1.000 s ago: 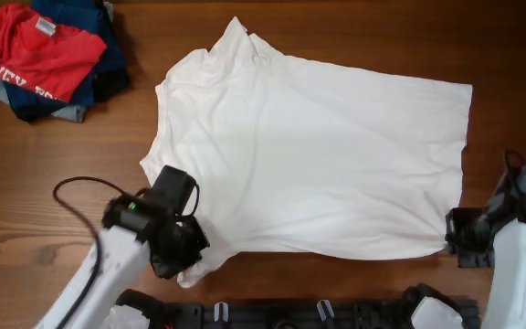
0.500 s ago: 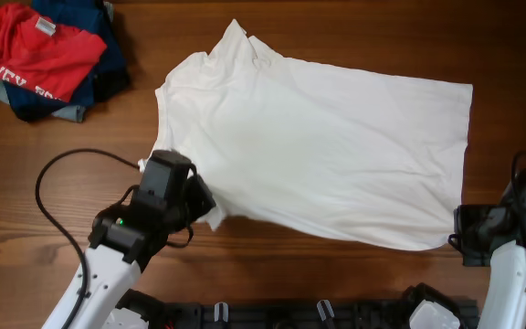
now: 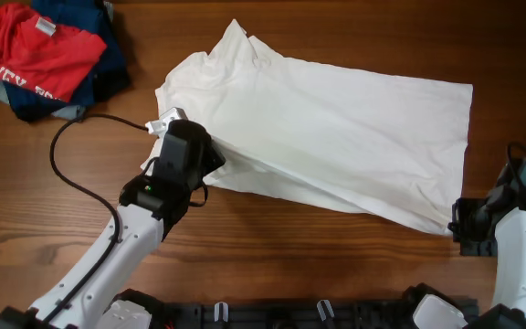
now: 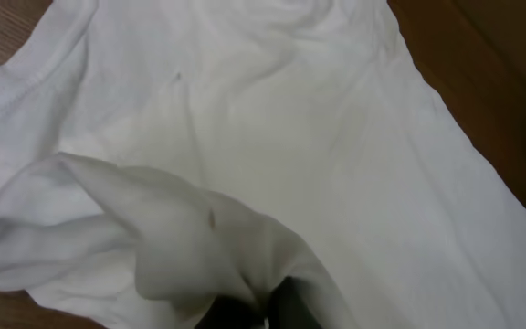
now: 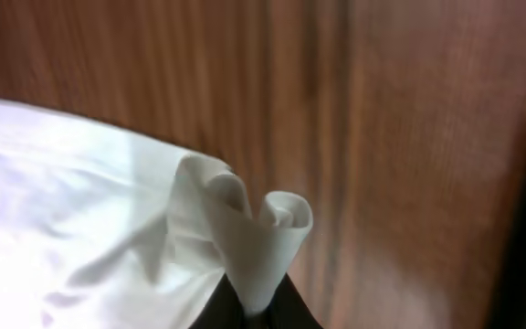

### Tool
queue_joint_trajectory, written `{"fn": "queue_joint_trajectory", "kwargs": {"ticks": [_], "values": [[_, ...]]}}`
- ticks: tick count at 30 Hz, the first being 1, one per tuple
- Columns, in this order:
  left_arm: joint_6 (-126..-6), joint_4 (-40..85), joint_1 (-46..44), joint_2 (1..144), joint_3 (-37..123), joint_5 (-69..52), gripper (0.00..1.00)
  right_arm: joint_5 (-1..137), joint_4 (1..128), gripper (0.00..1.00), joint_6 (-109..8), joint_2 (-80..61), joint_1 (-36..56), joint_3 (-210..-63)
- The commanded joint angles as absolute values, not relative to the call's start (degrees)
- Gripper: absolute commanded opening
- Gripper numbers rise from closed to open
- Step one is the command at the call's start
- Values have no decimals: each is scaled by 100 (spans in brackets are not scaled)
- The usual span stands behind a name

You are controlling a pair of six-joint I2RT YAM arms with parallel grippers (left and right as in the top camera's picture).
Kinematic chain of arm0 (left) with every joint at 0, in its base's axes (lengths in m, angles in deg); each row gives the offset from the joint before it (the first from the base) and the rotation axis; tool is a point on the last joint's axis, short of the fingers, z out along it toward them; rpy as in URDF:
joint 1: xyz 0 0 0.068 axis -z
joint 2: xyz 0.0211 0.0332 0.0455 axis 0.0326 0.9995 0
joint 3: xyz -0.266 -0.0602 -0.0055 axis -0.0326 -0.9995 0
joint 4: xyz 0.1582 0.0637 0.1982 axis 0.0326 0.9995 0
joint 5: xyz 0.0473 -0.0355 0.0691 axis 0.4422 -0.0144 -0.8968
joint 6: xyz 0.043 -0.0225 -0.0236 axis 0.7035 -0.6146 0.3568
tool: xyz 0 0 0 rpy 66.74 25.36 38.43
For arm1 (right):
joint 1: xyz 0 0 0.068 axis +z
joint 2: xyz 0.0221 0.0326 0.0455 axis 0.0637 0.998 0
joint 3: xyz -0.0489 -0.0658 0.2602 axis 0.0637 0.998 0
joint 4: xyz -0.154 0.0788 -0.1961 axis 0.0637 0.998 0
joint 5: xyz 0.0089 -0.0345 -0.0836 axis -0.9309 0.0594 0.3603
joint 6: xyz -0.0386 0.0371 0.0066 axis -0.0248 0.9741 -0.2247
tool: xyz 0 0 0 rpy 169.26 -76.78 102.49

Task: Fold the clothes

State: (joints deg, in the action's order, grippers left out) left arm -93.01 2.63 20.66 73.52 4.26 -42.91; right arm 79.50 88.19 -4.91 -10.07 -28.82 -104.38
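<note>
While the white shirt (image 3: 354, 128) lies spread on the wooden surface (image 3: 272, 251) near the red T-shirt (image 3: 35, 50), you have the left tool (image 3: 206, 157) clamped tight on a bunched fold, lifted over the shirt's end nearer the red T-shirt. Your right tool (image 3: 457, 224) is pinched closed on the shirt's corner farthest from the red T-shirt.

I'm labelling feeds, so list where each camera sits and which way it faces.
Overhead: above the table, looking straight down at the white shirt; left arm and right arm show.
Left wrist: on the left arm, looking past the left claw across the shirt; dark tips show.
Right wrist: on the right arm, looking past the right claw at a pinched shirt corner.
Shared: all show the shirt.
</note>
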Motion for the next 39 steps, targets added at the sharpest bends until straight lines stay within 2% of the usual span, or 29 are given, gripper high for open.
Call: {"fn": "queue_joint_trajectory", "kwargs": {"ticks": [1,12,15,17,18,20,21,22,23,24,27,31,32,36,37,38,39], "values": [[-9168,1,2068,7702,518,-4905,4,7787,8239,6,-432,-872,-2899,-10387],[-9168,-873,2068,8443,518,-5038,5,7150,6806,6,-412,-360,-2567,-10387],[-9170,-1085,2068,8543,518,-5139,9,7150,6358,14,-410,-142,-2254,-10387],[-9168,-1195,2068,8582,518,-5244,10,7155,6084,25,-438,-39,-2093,-10387],[-9168,-1276,2068,8606,518,-5292,14,7153,5940,36,-519,9,-1992,-10387],[-9165,-1422,2068,8639,518,-5403,39,7150,5767,50,-753,16,-1900,-10389],[-9159,-1444,2066,8639,518,-5491,62,7148,5724,63,-886,-6,-1900,-10405],[-8964,-1499,2050,8631,520,-5563,76,7150,5737,99,-1046,-28,-1909,-10451],[-8704,-1527,2024,8598,534,-5552,91,7109,5778,99,-1391,-76,-1933,-10547],[-8470,-1501,1993,8574,566,-5541,99,7043,5835,99,-1697,-122,-1957,-10652],[-8088,-1147,1908,8390,772,-5539,100,6934,6342,99,-2447,-349,-2023,-11122],[-8088,106,1884,7940,1143,-5100,98,6383,7354,99,-3256,-660,-2029,-11692],[-8088,506,1884,7872,1146,-4807,84,6071,7603,79,-3450,-673,-2029,-11675],[-7976,1002,1884,8137,1139,-4562,56,6069,7966,56,-3627,-491,-1911,-11408],[-7760,1013,1884,8261,1139,-4367,47,6053,7986,49,-3625,-424,-1868,-11299],[-7487,1004,1884,8504,1139,-4068,32,6053,7982,38,-3601,-262,-1791,-11102],[-7469,993,1884,8672,1139,-4026,24,6053,7951,31,-3570,-194,-1763,-11023]]}}
